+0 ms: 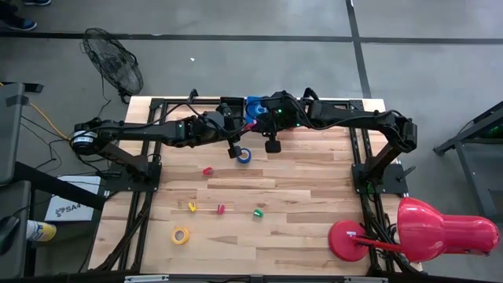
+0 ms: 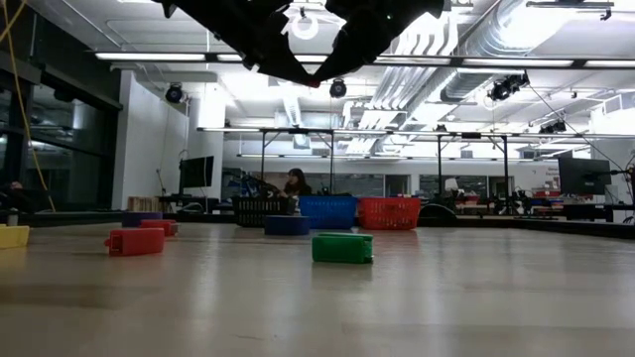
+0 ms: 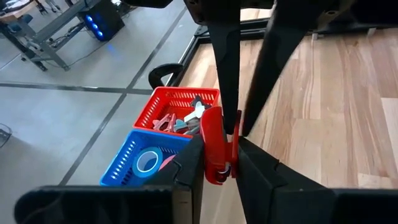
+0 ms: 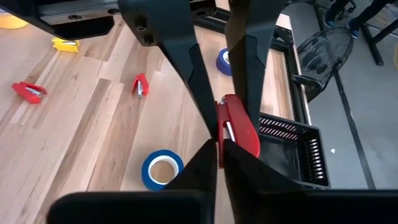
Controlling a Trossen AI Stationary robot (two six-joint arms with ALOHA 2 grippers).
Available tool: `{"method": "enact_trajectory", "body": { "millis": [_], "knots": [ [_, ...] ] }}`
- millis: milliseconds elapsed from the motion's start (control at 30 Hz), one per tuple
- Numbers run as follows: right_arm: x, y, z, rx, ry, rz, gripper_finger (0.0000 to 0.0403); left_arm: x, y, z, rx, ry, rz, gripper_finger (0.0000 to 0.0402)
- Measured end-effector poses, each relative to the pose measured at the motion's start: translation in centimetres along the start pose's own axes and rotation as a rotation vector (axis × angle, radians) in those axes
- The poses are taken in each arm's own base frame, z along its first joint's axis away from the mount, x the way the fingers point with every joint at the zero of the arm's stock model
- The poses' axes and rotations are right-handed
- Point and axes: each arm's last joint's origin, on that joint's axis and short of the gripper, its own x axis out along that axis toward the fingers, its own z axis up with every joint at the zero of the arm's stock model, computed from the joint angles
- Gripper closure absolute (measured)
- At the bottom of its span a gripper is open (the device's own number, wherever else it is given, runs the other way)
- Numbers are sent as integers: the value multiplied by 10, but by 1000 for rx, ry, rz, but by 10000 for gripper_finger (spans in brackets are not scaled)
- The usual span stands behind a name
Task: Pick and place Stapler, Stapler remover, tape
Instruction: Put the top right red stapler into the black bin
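Both jaws clamping same small red plastic stapler [image 3: 214, 146] mid-air, near counter's [image 1: 299, 189] far edge, close to red mesh basket [image 3: 180, 102]. Risk: both releasing or pulling together, stapler dropping outside basket.

Left jaws [image 3: 219, 163], right jaws [image 4: 219, 144] gripping it.

My two arms [image 1: 157, 132] are dark and long, made of thick black tubes with small green lights. My fingers [image 3: 224, 68] are flat, black and pointy, like long wedges.

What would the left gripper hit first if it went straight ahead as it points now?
Most likely the right gripper, which grips the same red stapler directly ahead. The red basket lies beyond, though depth is unclear.
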Motion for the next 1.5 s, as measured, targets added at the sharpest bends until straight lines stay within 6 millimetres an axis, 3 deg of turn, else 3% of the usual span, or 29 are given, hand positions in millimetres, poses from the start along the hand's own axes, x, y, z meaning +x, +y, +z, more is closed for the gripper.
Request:
{"method": "enact_trajectory", "body": {
  "millis": [333, 500, 1000, 1200, 1500],
  "knots": [
    [-12, 1, 3, -1, -13, 8, 247, 0, 1, 3, -4, -18, 10, 332],
    [-20, 4, 5, -3, -15, 16, 210, -1, 1, 5, 4, -31, 10, 332],
    [-20, 5, 3, -7, 49, -46, 203, 1, 0, 1, 16, -9, 6, 333],
    [-20, 3, -1, 34, 103, -122, 203, 0, 3, -5, 19, 66, 117, 333],
    [-21, 0, -8, 134, 180, -184, 203, 15, 40, -29, -69, 218, 165, 333]
  ]
}}
